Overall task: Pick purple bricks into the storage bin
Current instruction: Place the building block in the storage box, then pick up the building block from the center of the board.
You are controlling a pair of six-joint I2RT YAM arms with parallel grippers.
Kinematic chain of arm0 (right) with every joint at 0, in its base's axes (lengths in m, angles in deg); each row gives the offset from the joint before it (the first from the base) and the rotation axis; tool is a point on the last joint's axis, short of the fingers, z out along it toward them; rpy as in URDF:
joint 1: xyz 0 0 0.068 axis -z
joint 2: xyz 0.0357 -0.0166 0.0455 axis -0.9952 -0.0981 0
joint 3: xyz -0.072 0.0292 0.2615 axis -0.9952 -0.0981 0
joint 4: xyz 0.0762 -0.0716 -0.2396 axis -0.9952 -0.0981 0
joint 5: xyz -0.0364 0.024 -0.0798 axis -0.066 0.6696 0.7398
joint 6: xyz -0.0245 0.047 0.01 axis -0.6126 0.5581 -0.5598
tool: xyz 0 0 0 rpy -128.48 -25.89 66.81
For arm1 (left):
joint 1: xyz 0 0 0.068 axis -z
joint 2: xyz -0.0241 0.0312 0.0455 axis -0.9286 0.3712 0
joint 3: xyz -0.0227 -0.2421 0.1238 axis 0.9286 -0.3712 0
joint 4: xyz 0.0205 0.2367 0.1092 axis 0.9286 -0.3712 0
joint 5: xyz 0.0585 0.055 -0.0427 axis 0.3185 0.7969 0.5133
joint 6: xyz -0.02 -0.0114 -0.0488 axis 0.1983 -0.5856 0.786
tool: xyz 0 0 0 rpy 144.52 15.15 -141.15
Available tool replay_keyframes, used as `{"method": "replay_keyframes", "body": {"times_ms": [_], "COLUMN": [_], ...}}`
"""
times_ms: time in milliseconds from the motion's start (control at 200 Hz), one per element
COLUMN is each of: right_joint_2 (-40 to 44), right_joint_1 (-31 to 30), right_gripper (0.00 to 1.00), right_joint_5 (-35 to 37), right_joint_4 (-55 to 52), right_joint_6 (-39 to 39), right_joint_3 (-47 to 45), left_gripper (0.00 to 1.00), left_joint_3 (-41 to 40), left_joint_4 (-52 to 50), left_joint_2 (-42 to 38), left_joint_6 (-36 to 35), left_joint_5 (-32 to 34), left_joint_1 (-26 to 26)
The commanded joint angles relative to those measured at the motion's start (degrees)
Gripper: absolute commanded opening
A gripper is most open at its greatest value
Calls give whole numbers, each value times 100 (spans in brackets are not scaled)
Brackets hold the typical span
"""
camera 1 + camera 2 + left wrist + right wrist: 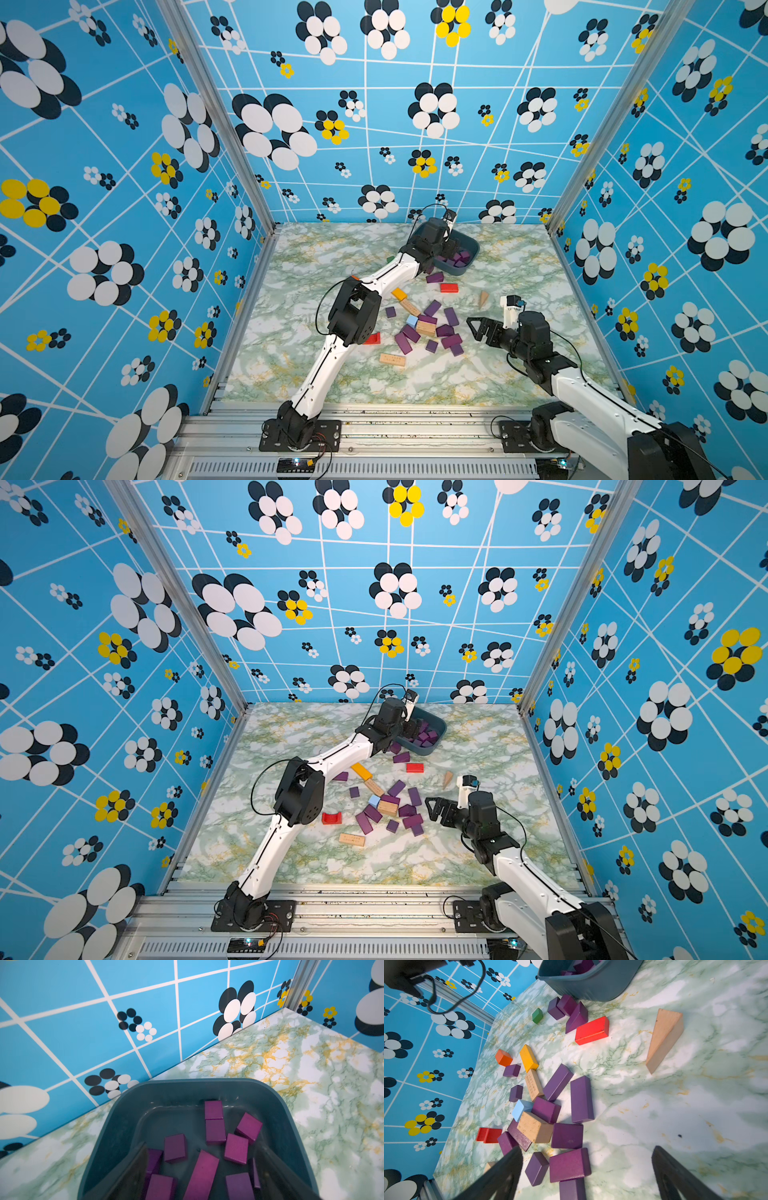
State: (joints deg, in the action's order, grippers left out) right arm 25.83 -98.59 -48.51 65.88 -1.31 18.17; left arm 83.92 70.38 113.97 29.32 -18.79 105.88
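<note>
Purple bricks (451, 316) on marbled table (324, 253), blue flowered walls (374, 124) — left end effector (200, 1146), right end effector (586, 1148) spread, empty

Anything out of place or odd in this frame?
Three purple bricks lie on the table right outside the bin, not in it; they may be missed drops. Nothing seems damaged.
</note>
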Motion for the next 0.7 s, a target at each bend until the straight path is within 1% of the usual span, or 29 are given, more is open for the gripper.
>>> {"method": "replay_keyframes", "body": {"times_ms": [0, 115, 220, 275, 385, 500, 580, 635, 695], "right_joint_2": [-41, -89, -360, -534, -787, -1080, -1372, -1560, -1792], "right_joint_1": [-11, -19, -74, -150, -408, -742, -905, -958, -1014], "right_gripper": [99, 98, 94, 91, 88, 84, 81, 78, 73], "right_joint_5": [297, 450, 485, 547, 913, 1369, 1383, 1373, 1375], "right_joint_4": [-310, -518, -1039, -1415, -1974, -2417, -2633, -2703, -2727], "right_joint_6": [-163, -237, -340, -487, -705, -920, -1063, -1089, -1117], "right_joint_3": [125, 303, 700, 979, 1437, 1875, 2169, 2323, 2481], "left_gripper": [91, 96, 98, 98, 100, 100, 100, 99, 100], "left_joint_3": [-710, -2071, -3340, -3980, -5270, -6642, -7675, -8148, -8570], "left_joint_4": [442, 1212, 1786, 1978, 2183, 2479, 2838, 2741, 2502], "left_joint_2": [-753, -1788, -2816, -3363, -4470, -5652, -6470, -6963, -7458], "left_joint_6": [-270, -462, -470, -453, -401, -390, -340, -339, -334], "left_joint_5": [232, 416, 633, 644, 660, 404, 190, -16, -80], "left_joint_1": [47, 116, 184, 221, 331, 429, 504, 571, 667]}}
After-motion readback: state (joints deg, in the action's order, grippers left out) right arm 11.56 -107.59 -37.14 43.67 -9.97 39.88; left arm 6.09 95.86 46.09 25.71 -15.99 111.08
